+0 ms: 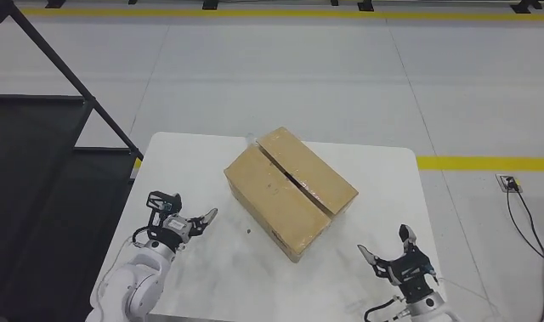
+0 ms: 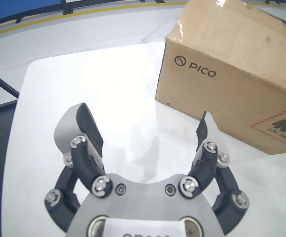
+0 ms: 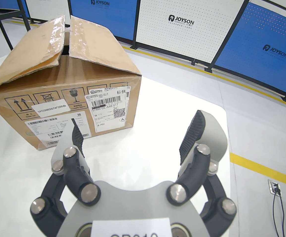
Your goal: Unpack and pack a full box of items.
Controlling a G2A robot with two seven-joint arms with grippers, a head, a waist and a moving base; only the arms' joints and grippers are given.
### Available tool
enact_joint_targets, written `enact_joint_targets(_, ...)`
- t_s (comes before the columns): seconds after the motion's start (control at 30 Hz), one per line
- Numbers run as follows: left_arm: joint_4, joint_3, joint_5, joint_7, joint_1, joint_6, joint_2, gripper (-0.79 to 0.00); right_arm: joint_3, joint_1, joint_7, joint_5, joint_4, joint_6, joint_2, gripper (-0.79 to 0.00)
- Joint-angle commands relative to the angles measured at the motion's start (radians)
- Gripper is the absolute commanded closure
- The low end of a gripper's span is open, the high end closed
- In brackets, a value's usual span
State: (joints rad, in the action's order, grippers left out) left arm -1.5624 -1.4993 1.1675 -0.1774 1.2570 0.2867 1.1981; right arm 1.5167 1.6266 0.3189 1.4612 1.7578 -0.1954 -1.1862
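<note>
Scene: A white table [image 1: 212, 271] stood on a pale grey floor, seen from above and from both wrists.

Box: A brown cardboard box [image 1: 289, 190] sat on the table near its middle, turned at an angle to the table's edges. It lay between the two grippers and touched neither.

Box top: The two top flaps [image 3: 91, 43] were folded down, with a dark gap along the seam between them. One flap was bent and lifted slightly at its near end. Strips of glossy clear tape [image 3: 55, 35] clung to the flap edges.

Box side: The side facing the right arm carried several white labels [image 3: 108, 109] and printed handling symbols.

Left gripper: The left gripper [image 2: 143, 110] hung over the table near its left front corner, well apart from the box. Its jaws were spread wide with nothing between them.

Right gripper: The right gripper [image 3: 136, 118] hung near the table's right front corner, pointed toward the labelled side of the box. Its jaws were also spread wide and empty, and its ribbed black pads [image 3: 191, 131] faced each other.

Surroundings: A black frame [image 1: 93, 110] stood to the left of the table. A yellow line [image 1: 476, 162] ran across the floor to the right, near a floor socket with a black cable [image 1: 523, 220]. Blue and white panels [image 3: 187, 20] fenced the far side of the room.
</note>
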Motion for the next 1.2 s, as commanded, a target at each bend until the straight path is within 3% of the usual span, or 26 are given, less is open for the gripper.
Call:
enact_joint_targets(0.0,0.050,0.000,0.014,0.014,-0.050,-0.007,0.000,-0.785,-0.001,0.004,0.006,0.006,0.001,-0.004,0.000,-0.785)
enact_joint_targets(0.4,0.269,0.069,-0.012,0.036,-0.271,-0.038,0.015,-0.785,0.048,0.062,0.066,-0.054,-0.023,0.031,-0.002,-0.785)
enact_joint_targets(0.73,0.468,0.190,0.033,0.069,-0.485,-0.086,0.046,-0.785,0.082,0.100,0.108,-0.061,-0.045,0.014,0.000,-0.785)
enact_joint_targets(1.1,0.792,0.319,0.069,0.132,-0.692,0.034,0.085,-0.785,0.105,0.108,0.124,-0.076,-0.067,0.013,-0.001,-0.785)
enact_joint_targets(1.17,0.844,0.334,0.033,0.142,-0.714,0.119,0.093,-0.785,0.109,0.107,0.122,-0.078,-0.070,0.011,-0.001,-0.785)
